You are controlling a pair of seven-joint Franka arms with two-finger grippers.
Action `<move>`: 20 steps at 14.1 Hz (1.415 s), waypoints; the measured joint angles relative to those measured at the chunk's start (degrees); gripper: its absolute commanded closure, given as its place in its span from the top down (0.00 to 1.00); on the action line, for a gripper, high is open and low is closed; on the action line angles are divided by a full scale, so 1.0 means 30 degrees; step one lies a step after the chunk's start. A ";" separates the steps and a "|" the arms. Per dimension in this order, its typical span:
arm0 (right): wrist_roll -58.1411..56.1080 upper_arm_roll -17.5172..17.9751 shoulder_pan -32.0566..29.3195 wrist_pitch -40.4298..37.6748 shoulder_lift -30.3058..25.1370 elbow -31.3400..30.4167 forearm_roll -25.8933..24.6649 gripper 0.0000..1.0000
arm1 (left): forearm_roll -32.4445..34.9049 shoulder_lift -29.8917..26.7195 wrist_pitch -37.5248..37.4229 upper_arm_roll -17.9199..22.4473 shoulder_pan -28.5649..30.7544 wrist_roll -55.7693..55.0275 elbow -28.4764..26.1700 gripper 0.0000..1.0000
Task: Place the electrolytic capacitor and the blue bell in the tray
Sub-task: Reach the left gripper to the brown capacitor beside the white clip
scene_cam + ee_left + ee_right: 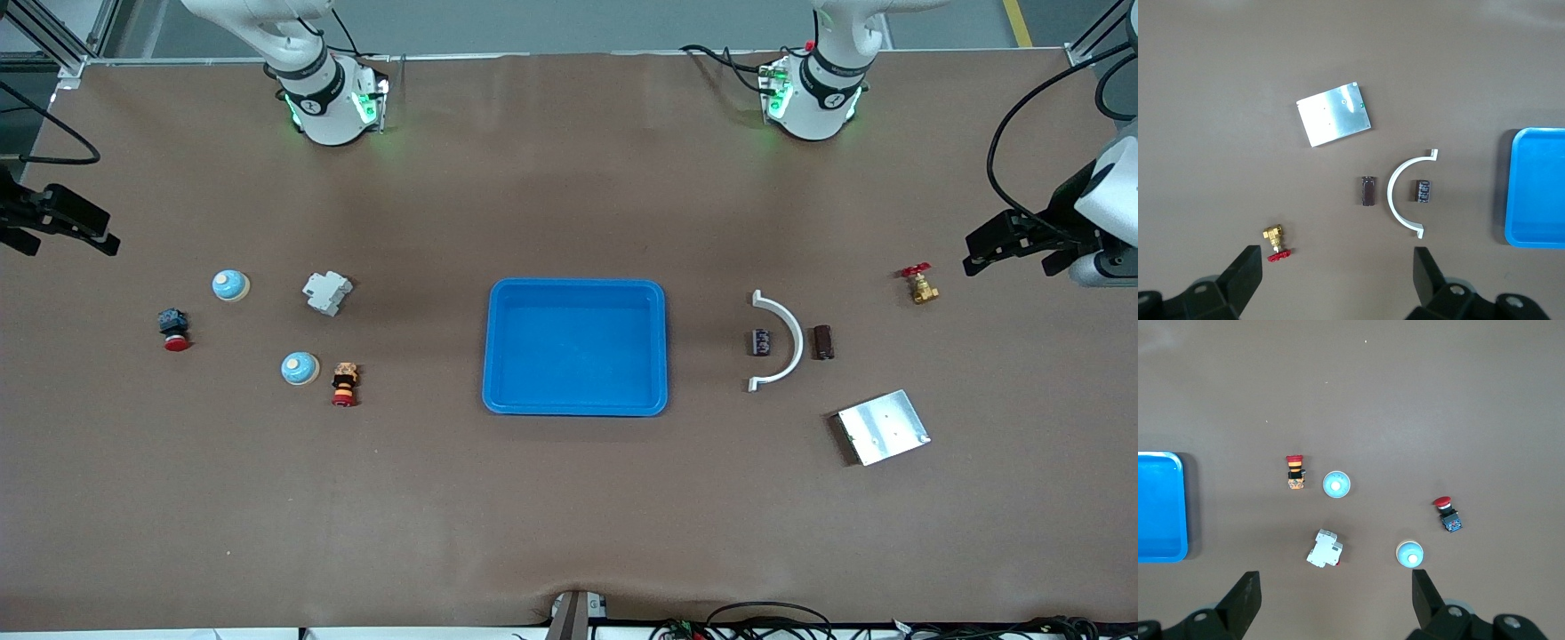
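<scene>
The bright-blue tray lies mid-table with nothing in it; its rim also shows in both wrist views. Two blue bells stand toward the right arm's end. Two small dark capacitor cylinders lie toward the left arm's end: one with printed markings inside a white curved clip, one brown outside it. My left gripper hangs open over the table near the brass valve. My right gripper hangs open over its end of the table.
A brass valve with a red handle and a silver plate lie toward the left arm's end. A white circuit breaker and two red-capped push buttons sit among the bells.
</scene>
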 measured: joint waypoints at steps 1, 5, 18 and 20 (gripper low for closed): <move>0.0000 -0.0002 0.0000 -0.0001 0.0000 0.0000 0.0001 1.00 | 0.0000 0.0000 0.0000 0.0000 -0.0005 0.0000 0.0000 1.00; 0.0000 -0.0034 0.0000 -0.0050 0.0000 -0.0005 0.0005 1.00 | 0.0000 0.0002 0.0000 0.0000 -0.0008 0.0000 0.0001 1.00; 0.0000 -0.0128 -0.0020 0.0044 0.0000 -0.0013 0.0023 1.00 | 0.0000 0.1441 -0.0716 0.0037 0.0073 -0.0065 -0.0060 1.00; 0.0000 -0.0124 -0.0020 0.0093 0.0000 -0.0012 0.0029 1.00 | -0.0019 0.2161 -0.1070 0.0035 0.0069 -0.0057 -0.0138 1.00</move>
